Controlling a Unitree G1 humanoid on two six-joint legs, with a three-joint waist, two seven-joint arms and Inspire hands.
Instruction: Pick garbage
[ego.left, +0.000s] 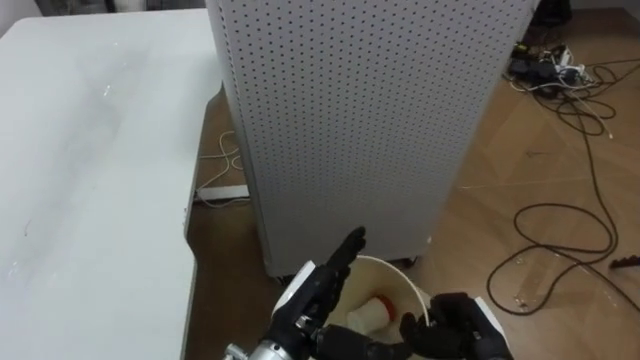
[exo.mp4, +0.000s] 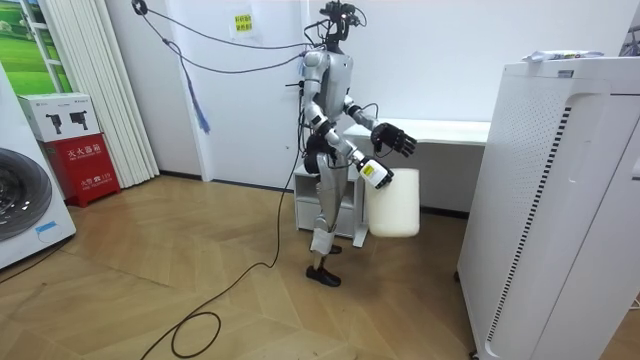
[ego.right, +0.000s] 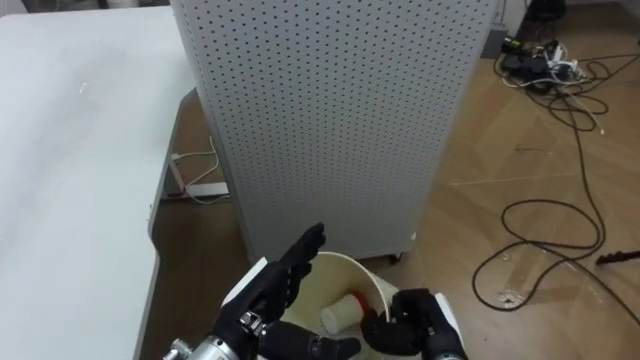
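A white bin (ego.left: 418, 288) hangs in front of me, low in the eye views. Inside it lies a piece of garbage (ego.left: 372, 312), a small white cup-like item with a red end. My left hand (ego.left: 325, 285) is held over the bin's near rim with its fingers straight, touching nothing. My right hand (ego.left: 455, 328) has its dark fingers curled at the bin's right rim. In the room view I stand beside a white table (exo.mp4: 450, 130), the bin (exo.mp4: 392, 205) hanging from my right hand (exo.mp4: 372, 172) and my left hand (exo.mp4: 395, 140) raised above it.
A tall white perforated cabinet (ego.left: 350, 120) stands straight ahead, close to the bin. The white table (ego.left: 90, 180) lies to my left. A power strip (ego.left: 222, 192) sits on the floor far off to the right. Black cables (ego.left: 560, 230) loop over the wooden floor on the right.
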